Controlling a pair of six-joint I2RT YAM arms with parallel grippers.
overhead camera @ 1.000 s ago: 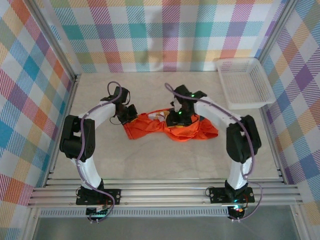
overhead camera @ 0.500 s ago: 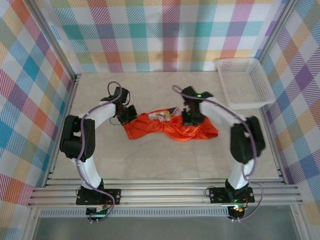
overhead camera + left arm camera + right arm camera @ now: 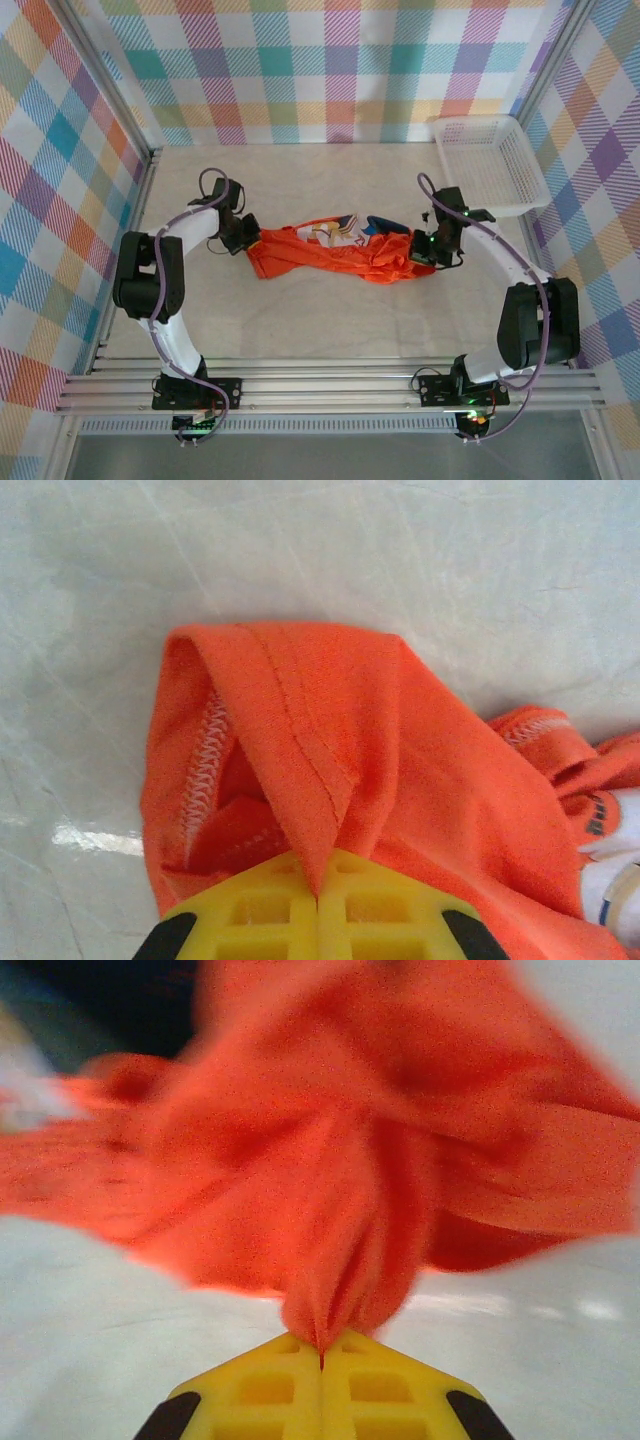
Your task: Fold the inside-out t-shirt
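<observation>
The inside-out t-shirt (image 3: 330, 258) is a bright orange bunched strip stretched across the middle of the table, with a white and blue print patch showing along its far edge. My left gripper (image 3: 244, 236) is shut on the shirt's left end; in the left wrist view a stitched hem fold of the t-shirt (image 3: 300, 750) is pinched between the yellow fingers (image 3: 240, 915) of the left gripper (image 3: 318, 895). At the shirt's right end my right gripper (image 3: 420, 248) is shut as well, and the right wrist view shows the right gripper (image 3: 321, 1360) clamping a gathered tuft of the t-shirt (image 3: 340, 1220).
A white plastic mesh basket (image 3: 490, 165) stands at the back right corner. The pale table (image 3: 330, 320) is bounded by plaid walls on three sides and a metal rail at the near edge.
The right gripper closed on the shirt's right part and pulled it rightward, stretching the cloth out. The left gripper shifted slightly left, still holding its end.
</observation>
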